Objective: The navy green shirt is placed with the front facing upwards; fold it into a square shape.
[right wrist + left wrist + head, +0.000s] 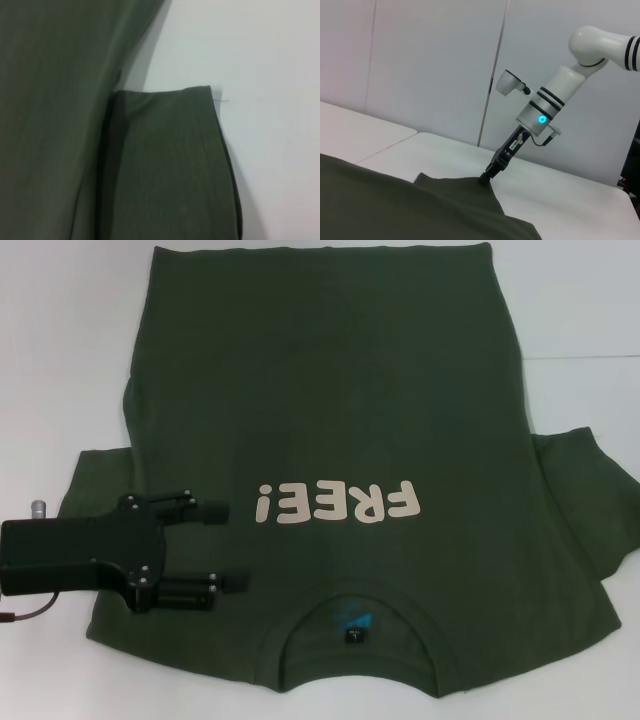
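On my head view the left claw (236, 546) sits at the left, over the near left part of the navy green shirt (330, 420), around the sleeve and shoulder area. Its two black fingers (195, 509) point rightward toward the chest print and stand wide apart, with nothing between them. They are held above the cloth, not touching it.

The shirt lies flat on the white desk (60, 340), front up and filling most of the view. Long axis runs near-to-far: collar (355, 625) at the near edge toward me, hem at the far edge. The cream "FREE!" lettering (335, 502) reads upside down from my side. A small blue label shows inside the collar. The left sleeve spreads out under the claw; the right sleeve (590, 500) fans out at the right edge, slightly creased.

The left wrist view shows the right claw (485, 179) across the desk, tip down at the corner of the right sleeve, where the cloth is raised into a small peak. The fingers look drawn narrow on that corner, though the exact grip is small in view.

The right wrist view shows only the sleeve (170, 165) lying beside the shirt body on the desk.
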Action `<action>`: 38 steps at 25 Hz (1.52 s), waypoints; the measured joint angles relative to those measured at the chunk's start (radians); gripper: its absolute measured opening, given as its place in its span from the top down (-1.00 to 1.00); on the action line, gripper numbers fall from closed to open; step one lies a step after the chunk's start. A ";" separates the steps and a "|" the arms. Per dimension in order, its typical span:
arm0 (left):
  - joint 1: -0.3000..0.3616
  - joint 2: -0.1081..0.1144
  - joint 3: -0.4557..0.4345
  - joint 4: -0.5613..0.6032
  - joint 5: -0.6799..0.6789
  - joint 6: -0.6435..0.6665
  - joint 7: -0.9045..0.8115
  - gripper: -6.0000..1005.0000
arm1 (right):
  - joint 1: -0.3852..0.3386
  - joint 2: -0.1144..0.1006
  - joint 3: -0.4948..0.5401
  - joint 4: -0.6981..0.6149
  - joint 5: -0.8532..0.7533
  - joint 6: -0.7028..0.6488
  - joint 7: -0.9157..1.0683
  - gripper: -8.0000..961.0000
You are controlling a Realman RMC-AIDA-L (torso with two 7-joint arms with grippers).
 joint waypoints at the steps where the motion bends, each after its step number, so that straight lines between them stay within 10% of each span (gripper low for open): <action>1: 0.000 0.000 0.000 0.000 0.000 0.000 0.000 -0.74 | 0.001 0.000 0.000 0.000 0.000 -0.001 0.000 0.70; 5: -0.001 0.000 0.000 -0.006 0.000 -0.001 0.000 -0.74 | 0.003 -0.004 0.000 -0.003 -0.009 0.007 0.003 0.96; 21: -0.007 0.000 0.001 -0.011 0.000 -0.010 -0.003 -0.74 | -0.004 -0.014 0.004 -0.030 -0.069 0.156 0.029 0.87; 38: -0.022 0.000 0.003 -0.011 -0.009 -0.027 -0.008 -0.74 | 0.029 0.044 -0.048 -0.221 0.284 -0.077 -0.065 0.77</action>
